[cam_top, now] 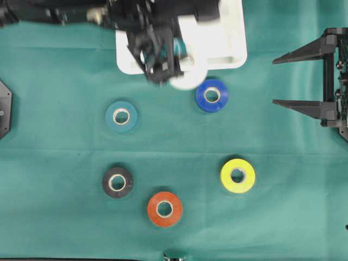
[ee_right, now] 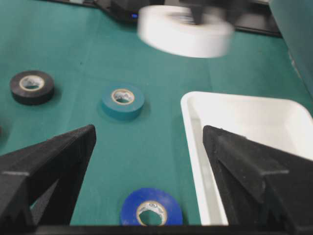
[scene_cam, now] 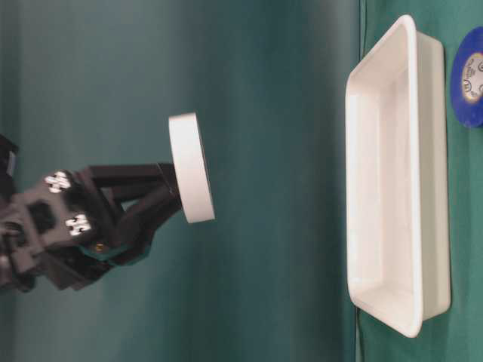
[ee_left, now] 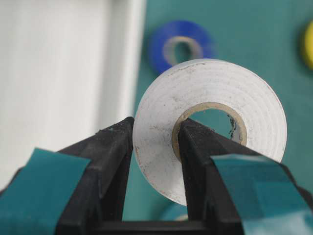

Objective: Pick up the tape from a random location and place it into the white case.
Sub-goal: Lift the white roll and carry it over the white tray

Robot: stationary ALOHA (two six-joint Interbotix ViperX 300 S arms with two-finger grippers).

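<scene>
Black fingers (ee_left: 117, 161) of the left hand (ee_left: 155, 156) fill the bottom of the left wrist view, closed on the white tape (ee_left: 210, 127): one finger presses the roll's outer edge and the other sits inside its cardboard core, so the ring's wall is pinched between them. Seen from table level, the roll hangs in the air clear of the white case (scene_cam: 392, 181), with open space between the two and nothing inside the tray. From overhead the held roll sits over the tray's lower rim, but the dark arm blurs and covers the case's left part, and the tray's top edge is cut off by the frame. On the green desk (cam_top: 179, 141) the blue tape (cam_top: 212, 95) lies just beside the case's lower edge, the teal tape (cam_top: 121, 116) off to the left, and the black tape (cam_top: 117, 182), red tape (cam_top: 165, 209) and yellow tape (cam_top: 237, 175) lie well apart lower down, leaving wide bare cloth between them. Over at the right edge the right hand (cam_top: 296, 79) rests with its fingers spread wide, holding nothing, its body cut off by the frame.
</scene>
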